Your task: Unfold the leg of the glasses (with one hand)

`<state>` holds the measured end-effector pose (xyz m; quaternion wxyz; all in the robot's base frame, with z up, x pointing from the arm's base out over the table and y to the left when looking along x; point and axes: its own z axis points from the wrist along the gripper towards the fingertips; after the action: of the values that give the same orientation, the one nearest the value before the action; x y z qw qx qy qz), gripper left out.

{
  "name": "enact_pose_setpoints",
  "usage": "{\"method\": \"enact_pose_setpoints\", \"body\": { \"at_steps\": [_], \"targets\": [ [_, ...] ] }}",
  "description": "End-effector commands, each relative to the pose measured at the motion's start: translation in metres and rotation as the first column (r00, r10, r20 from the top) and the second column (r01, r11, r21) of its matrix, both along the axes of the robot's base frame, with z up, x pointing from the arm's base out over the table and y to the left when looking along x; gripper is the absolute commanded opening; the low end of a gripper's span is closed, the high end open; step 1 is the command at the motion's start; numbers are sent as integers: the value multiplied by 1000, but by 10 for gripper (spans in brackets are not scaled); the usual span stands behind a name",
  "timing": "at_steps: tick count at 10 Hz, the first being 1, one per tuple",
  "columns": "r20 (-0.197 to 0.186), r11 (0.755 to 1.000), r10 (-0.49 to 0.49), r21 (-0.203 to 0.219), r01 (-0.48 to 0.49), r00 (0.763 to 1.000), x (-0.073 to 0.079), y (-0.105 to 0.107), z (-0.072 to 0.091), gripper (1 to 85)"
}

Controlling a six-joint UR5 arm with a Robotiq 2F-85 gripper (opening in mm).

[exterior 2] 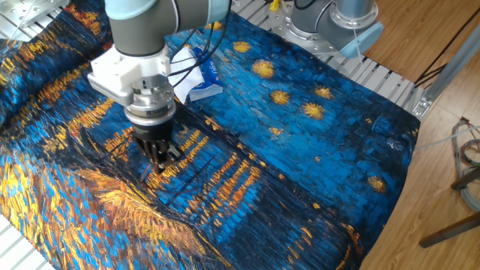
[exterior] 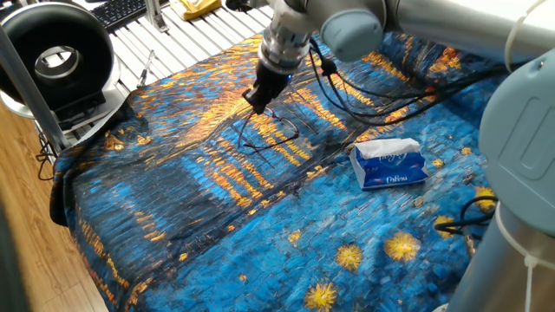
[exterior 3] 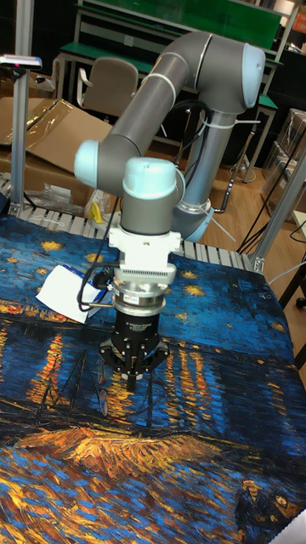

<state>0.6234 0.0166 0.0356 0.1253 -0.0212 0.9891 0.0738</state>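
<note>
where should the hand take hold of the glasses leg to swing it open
Judging by its pose, pinch the leg near its free tip, coming straight down from above. It is a thin wire lying nearly flat on the cloth, so only a top-down pinch fits, and the tip gives most leverage about the hinge.
</note>
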Motion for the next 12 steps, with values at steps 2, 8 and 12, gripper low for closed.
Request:
{"method": "enact_pose_setpoints", "body": {
  "at_steps": [2, 8, 12],
  "targets": [
    [-34, 998, -29, 59, 31, 999, -14, 22, -10, 183],
    [-173, 995, 16, 99, 1, 985, -54, 36, -15, 213],
    [-197, 993, 100, 83, -85, 975, -65, 33, -17, 337]
  ]
}}
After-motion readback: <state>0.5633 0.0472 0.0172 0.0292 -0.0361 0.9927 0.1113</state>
